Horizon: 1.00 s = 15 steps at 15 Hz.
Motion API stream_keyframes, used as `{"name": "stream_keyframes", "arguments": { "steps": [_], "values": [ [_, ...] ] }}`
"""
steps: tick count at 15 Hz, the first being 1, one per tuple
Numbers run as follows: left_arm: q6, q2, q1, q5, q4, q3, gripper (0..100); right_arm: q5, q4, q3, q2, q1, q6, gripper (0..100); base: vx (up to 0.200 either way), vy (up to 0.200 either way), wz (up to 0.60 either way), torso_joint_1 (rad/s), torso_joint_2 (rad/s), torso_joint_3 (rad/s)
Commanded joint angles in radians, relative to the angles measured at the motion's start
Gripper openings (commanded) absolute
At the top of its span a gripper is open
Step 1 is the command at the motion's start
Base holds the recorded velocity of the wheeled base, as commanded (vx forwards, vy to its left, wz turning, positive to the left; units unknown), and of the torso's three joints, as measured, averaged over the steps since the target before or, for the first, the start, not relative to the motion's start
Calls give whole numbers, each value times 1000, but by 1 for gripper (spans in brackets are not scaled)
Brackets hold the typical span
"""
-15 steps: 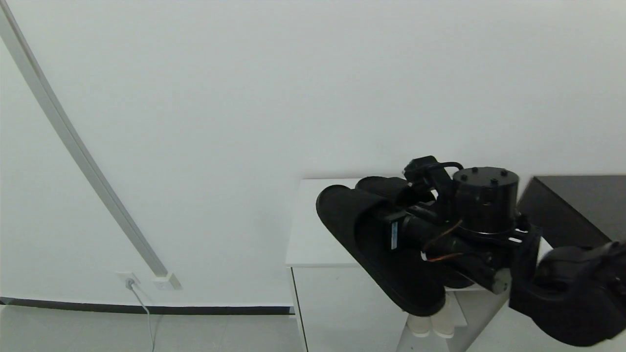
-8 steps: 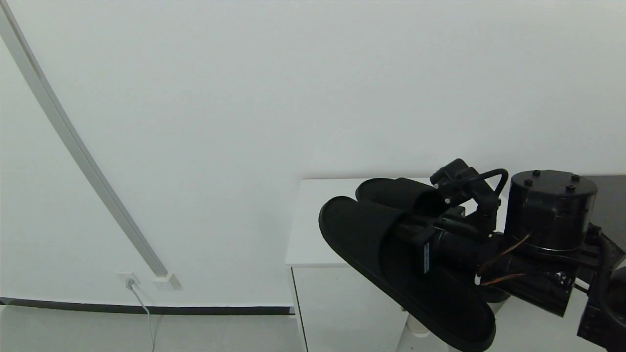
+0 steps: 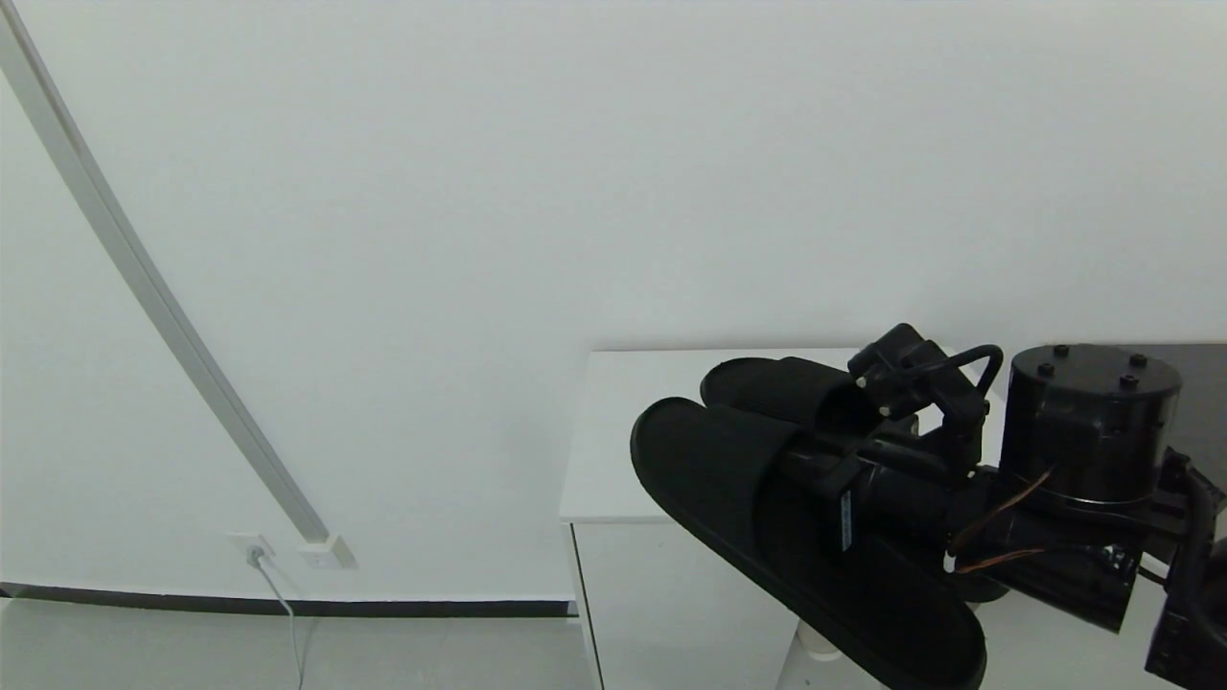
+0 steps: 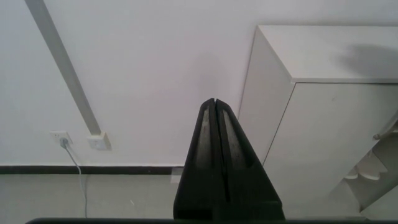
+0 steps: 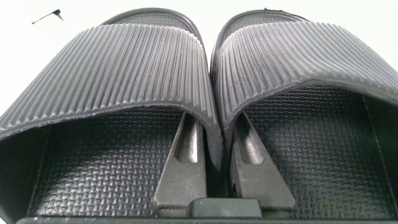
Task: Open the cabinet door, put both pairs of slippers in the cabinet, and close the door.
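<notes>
A pair of black slippers point(image 3: 757, 479) hangs in the air in front of the white cabinet point(image 3: 613, 450), toes toward the wall. My right gripper point(image 3: 863, 470) is shut on them. In the right wrist view its fingers point(image 5: 186, 165) reach under the ribbed straps of the slippers point(image 5: 124, 68), one finger in each slipper, pinching the two inner sides together. My left gripper point(image 4: 215, 104) is shut on nothing. It points at the wall left of the cabinet point(image 4: 311, 118).
The cabinet's white top point(image 3: 652, 383) lies just behind the slippers. White cups point(image 4: 367, 169) stand on a shelf low at the cabinet's right side. A grey wall strip point(image 3: 144, 278) runs down to a socket with a cable point(image 3: 254, 554). The floor left of the cabinet is bare.
My right arm has swung to the right and slightly down, carrying the slippers with it. The near slipper now lies flatter and lower across the cabinet front.
</notes>
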Motion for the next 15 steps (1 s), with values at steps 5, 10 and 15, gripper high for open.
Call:
{"name": "stream_keyframes", "arguments": {
  "steps": [5,10,15],
  "values": [
    [-2,1,1,1,0,0,0,2,1,-1,18,-8,-2,0,-200,0,0,6,6,3],
    [-1,1,0,7,0,0,0,2,-1,-1,53,-33,-46,0,-80,0,0,-3,0,0],
    [-2,1,1,5,0,0,0,3,-4,19,52,-28,-51,0,0,0,0,0,0,0]
  ]
}}
